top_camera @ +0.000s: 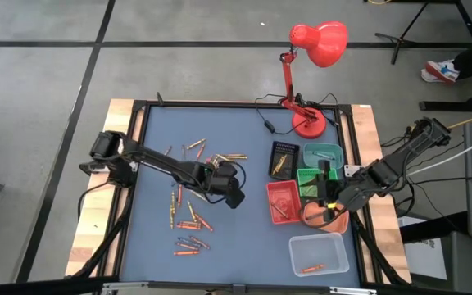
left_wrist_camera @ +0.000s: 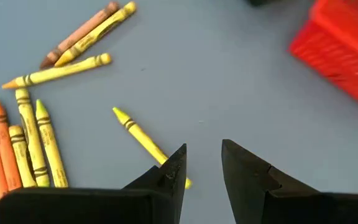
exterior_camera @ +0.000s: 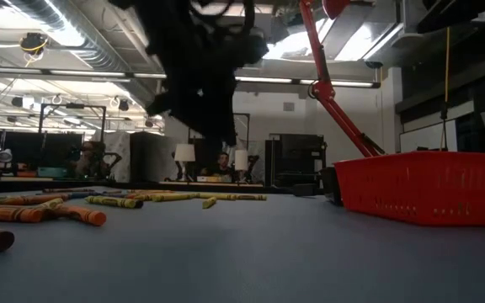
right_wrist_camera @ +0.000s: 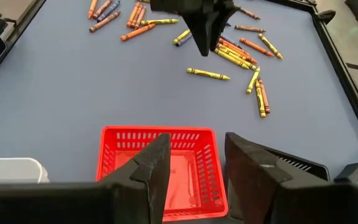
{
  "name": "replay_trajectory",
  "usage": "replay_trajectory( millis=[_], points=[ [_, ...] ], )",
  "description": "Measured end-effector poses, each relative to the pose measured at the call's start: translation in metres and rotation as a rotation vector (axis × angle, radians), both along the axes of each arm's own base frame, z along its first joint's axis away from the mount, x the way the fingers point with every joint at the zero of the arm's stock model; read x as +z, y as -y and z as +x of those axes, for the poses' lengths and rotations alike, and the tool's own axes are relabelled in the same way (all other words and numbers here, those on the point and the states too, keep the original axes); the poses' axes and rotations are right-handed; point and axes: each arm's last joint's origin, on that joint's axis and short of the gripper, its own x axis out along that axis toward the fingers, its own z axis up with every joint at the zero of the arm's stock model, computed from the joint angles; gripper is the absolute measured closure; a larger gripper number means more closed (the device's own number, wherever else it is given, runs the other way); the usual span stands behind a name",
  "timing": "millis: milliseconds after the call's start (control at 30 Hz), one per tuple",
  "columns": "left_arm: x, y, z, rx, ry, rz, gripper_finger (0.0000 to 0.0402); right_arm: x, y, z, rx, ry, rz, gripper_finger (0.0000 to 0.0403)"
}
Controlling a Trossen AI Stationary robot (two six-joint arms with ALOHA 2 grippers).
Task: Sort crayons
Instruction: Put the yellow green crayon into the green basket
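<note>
Several crayons, mostly orange and yellow, lie loose on the blue mat at left and centre. My left gripper hangs open above the mat next to them, clear of the surface in the low view. One yellow crayon lies flat on the mat just under and beside one fingertip, apart from the others. Nothing is between the fingers. My right gripper stands open over the trays at the right, with nothing in it, and it looks down on the red tray.
Small trays stand in a group at the right: black, teal, green, red and orange. A clear tub sits near the front edge. A red desk lamp stands at the back right.
</note>
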Motion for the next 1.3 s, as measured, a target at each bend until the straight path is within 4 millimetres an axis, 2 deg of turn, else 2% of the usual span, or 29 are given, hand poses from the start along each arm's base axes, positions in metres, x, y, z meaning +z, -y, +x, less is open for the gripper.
replay_trajectory(
  millis=[533, 1067, 1300],
  points=[
    [-0.063, -0.017, 0.011, 0.127, -0.160, -0.006, 0.0316, -0.001, -0.001, 0.001, 0.010, -0.012, 0.005, 0.0251],
    [-0.062, -0.018, 0.010, 0.112, -0.178, -0.021, 0.0316, -0.001, -0.001, 0.001, 0.010, -0.012, 0.005, 0.0251],
    [-0.062, -0.017, 0.011, 0.104, -0.179, -0.044, 0.0359, -0.001, -0.001, 0.001, 0.010, -0.012, 0.005, 0.0251]
  ],
)
